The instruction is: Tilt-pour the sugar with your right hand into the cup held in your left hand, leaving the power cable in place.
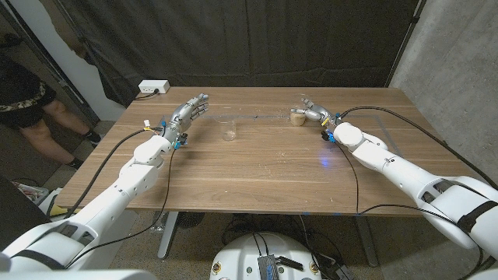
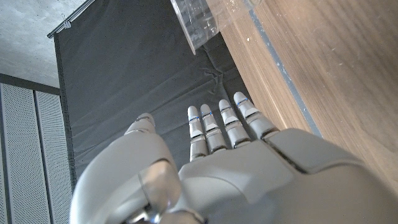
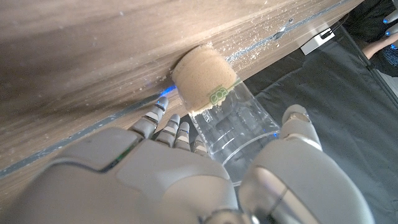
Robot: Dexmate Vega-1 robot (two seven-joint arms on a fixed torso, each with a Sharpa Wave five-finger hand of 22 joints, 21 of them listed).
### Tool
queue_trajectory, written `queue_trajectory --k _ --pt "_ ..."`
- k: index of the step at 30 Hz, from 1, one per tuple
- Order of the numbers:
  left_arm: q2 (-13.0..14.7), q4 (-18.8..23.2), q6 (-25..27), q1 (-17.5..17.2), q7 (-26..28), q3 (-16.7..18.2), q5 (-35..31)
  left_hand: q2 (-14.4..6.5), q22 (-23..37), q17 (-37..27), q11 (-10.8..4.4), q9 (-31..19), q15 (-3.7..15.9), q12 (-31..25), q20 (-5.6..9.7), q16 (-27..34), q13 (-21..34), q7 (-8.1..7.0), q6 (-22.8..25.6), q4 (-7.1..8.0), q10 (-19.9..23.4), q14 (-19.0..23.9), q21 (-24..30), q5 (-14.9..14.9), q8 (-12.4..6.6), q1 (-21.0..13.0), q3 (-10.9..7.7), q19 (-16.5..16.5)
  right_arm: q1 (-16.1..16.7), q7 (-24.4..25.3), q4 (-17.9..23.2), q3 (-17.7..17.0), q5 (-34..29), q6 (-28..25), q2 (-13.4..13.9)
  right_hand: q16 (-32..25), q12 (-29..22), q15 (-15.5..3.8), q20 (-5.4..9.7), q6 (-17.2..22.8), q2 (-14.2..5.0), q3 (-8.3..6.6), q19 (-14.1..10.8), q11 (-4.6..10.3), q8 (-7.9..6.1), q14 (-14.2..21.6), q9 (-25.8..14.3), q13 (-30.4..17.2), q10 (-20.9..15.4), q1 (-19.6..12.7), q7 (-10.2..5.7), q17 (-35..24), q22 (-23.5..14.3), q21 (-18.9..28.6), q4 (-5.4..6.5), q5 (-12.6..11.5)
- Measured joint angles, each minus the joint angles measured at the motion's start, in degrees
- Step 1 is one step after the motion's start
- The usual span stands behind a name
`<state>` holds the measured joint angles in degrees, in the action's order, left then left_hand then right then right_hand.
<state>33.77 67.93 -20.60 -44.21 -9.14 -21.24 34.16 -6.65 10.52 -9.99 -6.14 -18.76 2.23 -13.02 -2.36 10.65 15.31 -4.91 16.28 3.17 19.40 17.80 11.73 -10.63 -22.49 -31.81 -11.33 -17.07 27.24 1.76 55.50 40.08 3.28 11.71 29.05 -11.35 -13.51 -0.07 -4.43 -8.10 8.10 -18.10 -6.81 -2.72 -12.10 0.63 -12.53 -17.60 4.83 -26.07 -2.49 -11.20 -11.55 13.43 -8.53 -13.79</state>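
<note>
A clear cup with brown sugar (image 1: 296, 117) in its bottom stands on the table at the back right. My right hand (image 1: 313, 111) reaches around this sugar cup (image 3: 208, 87), fingers (image 3: 166, 127) along one side and thumb on the other, with a small gap at the thumb. An empty clear cup (image 1: 229, 131) stands near the table's middle back. My left hand (image 1: 187, 114) hovers to its left, empty, fingers straight and apart. The empty cup (image 2: 199, 22) shows beyond the left hand's fingertips (image 2: 224, 118).
A white power strip (image 1: 153, 87) sits at the table's back left corner. A black cable (image 1: 412, 124) runs over the table's right side. A blue tape line (image 1: 264, 117) crosses the back of the table. A person (image 1: 31, 109) stands at the left.
</note>
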Motion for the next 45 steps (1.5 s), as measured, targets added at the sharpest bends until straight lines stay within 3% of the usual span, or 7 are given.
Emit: queue_trajectory --k 12,19,28,39,45 --pt "-0.24 -1.97 0.00 1.40 -1.03 -0.29 0.06 0.00 0.00 0.00 0.00 0.01 0.00 0.00 0.00 0.00 0.00 0.00 0.00 0.00 0.00 0.00 0.00 0.00 0.00 0.00 0.00 0.00 -0.54 3.42 -4.10 0.13 0.68 2.75 -2.67 -1.58 -2.68 -1.97 -0.25 1.90 -1.45 -0.57 -1.78 2.33 -1.28 4.08 -0.28 -0.88 -4.25 -0.51 -0.93 -0.90 -0.06 0.35 0.57 0.00" --pt "-0.71 -3.74 0.00 2.76 -2.06 -0.64 0.07 0.00 0.00 0.00 0.00 0.01 0.00 0.00 0.00 0.00 -0.01 0.01 0.01 0.00 0.00 0.00 0.00 0.00 0.00 0.00 0.00 0.00 0.25 6.26 -5.09 -0.54 1.40 4.54 -3.89 -2.84 -4.87 -2.10 0.02 3.32 -2.34 -0.89 -3.12 3.27 -2.12 7.02 -0.68 -2.13 -6.79 -0.97 -1.48 -1.75 -0.33 0.88 0.86 0.27" --pt "-1.49 -6.14 0.00 4.61 -3.22 -1.15 -0.02 0.00 0.00 0.00 0.10 0.01 0.00 0.00 0.00 0.00 -0.01 0.21 0.21 0.00 0.53 0.00 0.00 0.00 0.00 0.00 0.00 0.00 0.84 10.08 -7.56 -1.02 1.71 8.30 -5.77 -4.78 -9.77 -2.16 0.89 6.66 -4.47 -1.84 -4.97 5.94 -4.06 11.79 -1.71 -5.47 -11.43 -2.63 -2.80 -3.93 -0.60 1.54 0.39 0.27" --pt "-1.97 -7.87 -0.10 5.96 -4.04 -1.58 -0.25 0.00 0.00 0.00 0.02 0.02 0.00 0.00 0.00 0.00 -0.01 0.20 0.21 0.00 0.62 0.00 0.00 0.00 0.00 0.00 0.00 0.00 0.19 12.22 -12.55 -0.91 1.91 12.71 -8.16 -6.11 -12.08 -2.16 1.40 8.66 -6.15 -2.55 -5.48 6.71 -5.32 13.61 -2.53 -7.87 -12.21 -4.33 -3.56 -5.45 -0.59 1.54 0.16 0.27" --pt "-1.99 -8.10 -0.09 6.26 -4.16 -1.69 -0.33 0.02 0.00 0.00 0.02 0.02 0.24 0.00 0.00 0.00 -0.02 0.20 0.21 0.00 0.62 0.24 0.00 0.00 0.00 0.02 0.00 0.00 -0.68 12.80 -15.80 -0.68 2.29 15.28 -9.49 -7.30 -13.64 -2.09 1.75 10.71 -7.10 -2.54 -6.47 7.36 -6.89 14.55 -3.28 -9.32 -12.85 -5.30 -4.40 -6.43 -0.59 1.68 0.16 0.71"
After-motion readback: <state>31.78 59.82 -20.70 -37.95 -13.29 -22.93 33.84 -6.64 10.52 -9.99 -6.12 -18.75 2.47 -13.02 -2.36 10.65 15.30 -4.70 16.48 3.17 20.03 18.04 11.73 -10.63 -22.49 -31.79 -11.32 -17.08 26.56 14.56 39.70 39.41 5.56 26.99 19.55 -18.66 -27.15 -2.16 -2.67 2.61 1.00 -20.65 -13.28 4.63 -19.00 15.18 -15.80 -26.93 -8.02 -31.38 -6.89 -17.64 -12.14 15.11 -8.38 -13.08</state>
